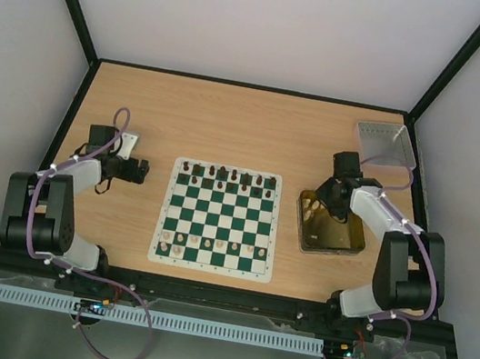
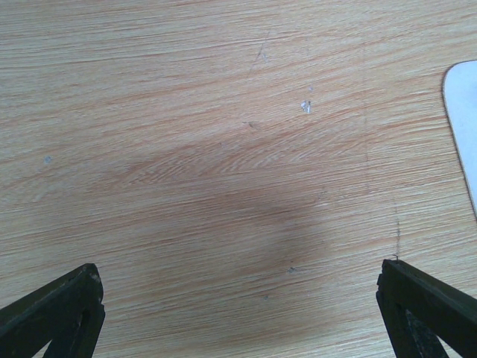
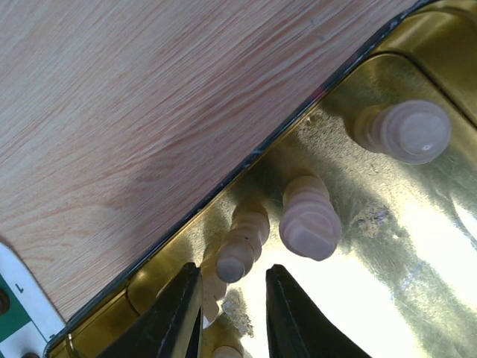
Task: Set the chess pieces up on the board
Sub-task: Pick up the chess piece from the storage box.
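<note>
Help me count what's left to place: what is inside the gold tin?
Cream chess pieces sit in the gold tin. At least three show clearly, one of them between the right gripper's parted fingers. The fingers hide more near the corner, and from above the right arm covers part of the tin.

R claw hung low over gold tin, jaws only narrowly apart. Small cream piece lay tilted in tin w/ its top betw. the fingertips, thin gaps both sides, contact not clear. Bigger cream piece lay just beside it. 3rd cream piece sat further off, nr tin's corner. Wood worktop filled upper left. Board corner, white border + green sq, showed bottom left nr tin's edge.
</note>
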Action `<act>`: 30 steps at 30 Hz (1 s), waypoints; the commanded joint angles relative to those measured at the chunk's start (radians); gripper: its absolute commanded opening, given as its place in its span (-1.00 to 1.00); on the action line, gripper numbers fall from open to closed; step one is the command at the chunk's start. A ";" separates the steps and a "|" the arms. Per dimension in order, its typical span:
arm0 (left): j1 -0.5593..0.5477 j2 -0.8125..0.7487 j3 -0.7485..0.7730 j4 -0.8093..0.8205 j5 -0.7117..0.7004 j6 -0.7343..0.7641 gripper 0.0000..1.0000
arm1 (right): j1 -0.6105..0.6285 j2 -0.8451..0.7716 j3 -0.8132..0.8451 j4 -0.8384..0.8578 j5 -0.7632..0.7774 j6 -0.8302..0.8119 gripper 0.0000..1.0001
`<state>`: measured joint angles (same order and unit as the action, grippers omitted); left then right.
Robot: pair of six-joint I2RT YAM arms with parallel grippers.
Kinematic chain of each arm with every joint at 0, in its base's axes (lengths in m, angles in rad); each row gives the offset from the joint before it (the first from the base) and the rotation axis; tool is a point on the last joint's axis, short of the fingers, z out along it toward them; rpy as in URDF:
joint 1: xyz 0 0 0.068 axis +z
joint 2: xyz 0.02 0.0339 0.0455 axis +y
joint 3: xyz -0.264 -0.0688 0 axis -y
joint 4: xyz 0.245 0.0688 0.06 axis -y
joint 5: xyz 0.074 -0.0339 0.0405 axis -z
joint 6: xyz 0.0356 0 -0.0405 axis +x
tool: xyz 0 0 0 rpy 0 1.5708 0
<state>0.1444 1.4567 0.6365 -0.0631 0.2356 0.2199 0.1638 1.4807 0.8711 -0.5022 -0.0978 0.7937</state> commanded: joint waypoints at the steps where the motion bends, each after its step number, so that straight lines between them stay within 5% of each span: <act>1: -0.003 0.007 0.013 -0.009 0.010 0.009 0.99 | -0.003 0.022 0.010 0.014 0.022 0.007 -0.55; 30: -0.003 0.009 0.015 -0.013 0.023 0.013 0.99 | -0.004 0.072 0.018 0.040 0.040 0.003 -0.78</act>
<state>0.1444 1.4567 0.6365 -0.0639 0.2398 0.2211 0.1638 1.5284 0.8726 -0.4755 -0.0723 0.7933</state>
